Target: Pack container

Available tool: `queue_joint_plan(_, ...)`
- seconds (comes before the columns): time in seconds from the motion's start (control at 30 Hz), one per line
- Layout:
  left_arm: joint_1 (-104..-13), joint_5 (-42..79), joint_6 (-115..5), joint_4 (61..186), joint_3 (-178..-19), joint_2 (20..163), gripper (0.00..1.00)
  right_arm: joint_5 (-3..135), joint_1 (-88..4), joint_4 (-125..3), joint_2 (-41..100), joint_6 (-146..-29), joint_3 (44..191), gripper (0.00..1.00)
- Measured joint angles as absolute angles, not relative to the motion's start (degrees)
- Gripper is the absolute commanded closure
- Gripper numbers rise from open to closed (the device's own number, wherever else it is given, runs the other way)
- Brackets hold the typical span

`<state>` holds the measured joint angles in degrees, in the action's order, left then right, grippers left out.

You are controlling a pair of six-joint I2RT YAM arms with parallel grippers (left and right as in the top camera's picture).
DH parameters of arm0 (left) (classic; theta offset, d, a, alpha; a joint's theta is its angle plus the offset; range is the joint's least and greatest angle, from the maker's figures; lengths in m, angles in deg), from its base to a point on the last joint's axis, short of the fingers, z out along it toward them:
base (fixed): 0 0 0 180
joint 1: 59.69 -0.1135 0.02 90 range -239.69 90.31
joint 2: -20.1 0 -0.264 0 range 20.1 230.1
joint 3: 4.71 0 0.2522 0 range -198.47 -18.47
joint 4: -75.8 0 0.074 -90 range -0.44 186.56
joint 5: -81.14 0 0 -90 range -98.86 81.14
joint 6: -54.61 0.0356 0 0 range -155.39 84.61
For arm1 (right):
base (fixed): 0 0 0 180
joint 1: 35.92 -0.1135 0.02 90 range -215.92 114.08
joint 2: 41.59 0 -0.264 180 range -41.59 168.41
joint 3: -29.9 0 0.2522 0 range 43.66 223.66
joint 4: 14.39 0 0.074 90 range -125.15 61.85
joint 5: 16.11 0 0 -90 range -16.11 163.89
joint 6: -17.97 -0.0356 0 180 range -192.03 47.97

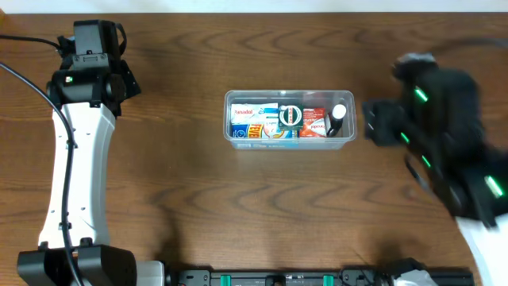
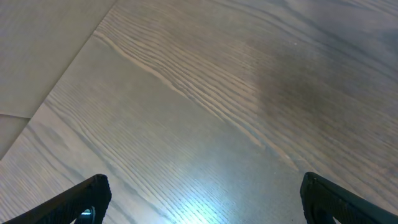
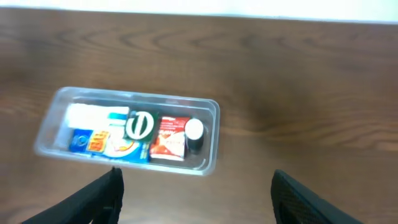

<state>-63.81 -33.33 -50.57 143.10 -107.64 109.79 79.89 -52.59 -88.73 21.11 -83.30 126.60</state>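
Observation:
The clear plastic container (image 1: 236,135) sits mid-table, holding blue-and-white boxes (image 1: 252,123), a round green-and-white tin (image 1: 290,117), a red box (image 1: 315,123) and a small dark bottle with a white cap (image 1: 338,114). It also shows in the right wrist view (image 3: 210,130), beyond the fingers. My right gripper (image 3: 196,193) is open and empty, above bare table to the right of the container; it is blurred in the overhead view (image 1: 377,123). My left gripper (image 2: 205,196) is open and empty over bare wood at the far left (image 1: 95,40).
The table's far edge meets a pale surface (image 3: 249,9). The left wrist view shows the table's corner edge (image 2: 56,81). A black rail with green clips (image 1: 302,278) runs along the front edge.

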Motion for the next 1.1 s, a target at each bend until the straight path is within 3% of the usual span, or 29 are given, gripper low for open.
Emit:
queue_joint_plan(0.17,-63.81,-33.33,-50.57,143.10,-107.64,109.79,0.02,79.21,-52.59,-95.39,6.38,-82.49,126.88,0.20)
queue_joint_plan(0.47,-63.81,-33.33,-50.57,143.07,-107.64,109.79,0.02,78.34,-52.59,-107.37,-12.53,-81.90,127.34,0.01)
queue_joint_plan(0.83,-63.81,-33.33,-50.57,143.10,-107.64,109.79,0.02,78.14,-52.59,-115.26,-20.35,-81.83,127.34,0.01)
queue_joint_plan(1.1,-63.81,-33.33,-50.57,143.10,-107.64,109.79,0.02,78.12,-52.59,-113.84,-20.35,-81.81,127.23,0.01)
